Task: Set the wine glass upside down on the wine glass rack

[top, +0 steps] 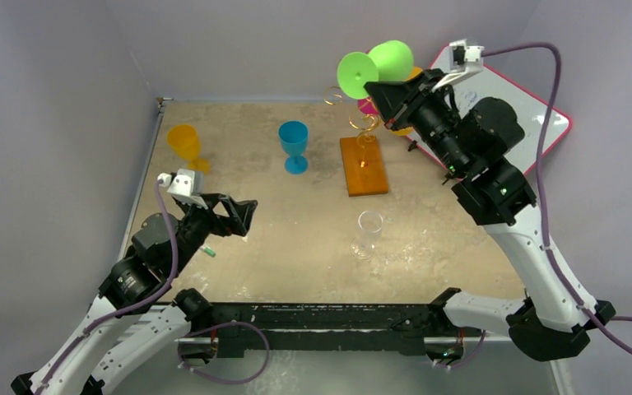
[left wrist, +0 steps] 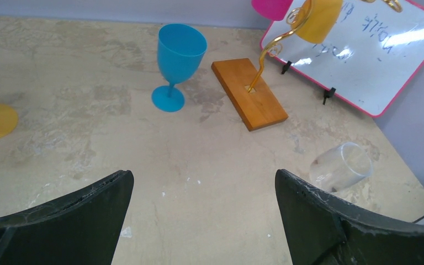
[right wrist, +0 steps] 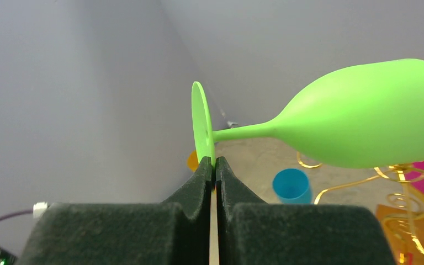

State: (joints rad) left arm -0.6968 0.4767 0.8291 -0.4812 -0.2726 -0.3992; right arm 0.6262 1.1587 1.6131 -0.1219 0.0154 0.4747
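My right gripper (top: 376, 89) is shut on the foot rim of a lime-green wine glass (top: 389, 58). It holds the glass high at the back, lying sideways just above the gold wire top of the wine glass rack (top: 364, 164). In the right wrist view the fingertips pinch the green foot's edge at the gripper (right wrist: 215, 163), and the green wine glass (right wrist: 364, 116) has its bowl to the right, over the rack's gold scrolls (right wrist: 403, 205). My left gripper (top: 245, 216) stands wide open and empty, high over the table at the left (left wrist: 203, 176).
A blue glass (top: 294, 146) and an orange glass (top: 185, 146) stand upright on the table. A clear glass (left wrist: 342, 165) stands upright near the middle. Pink (left wrist: 273, 6) and orange (left wrist: 320, 19) glasses hang on the rack. A pink-framed whiteboard (top: 535, 107) leans at the back right.
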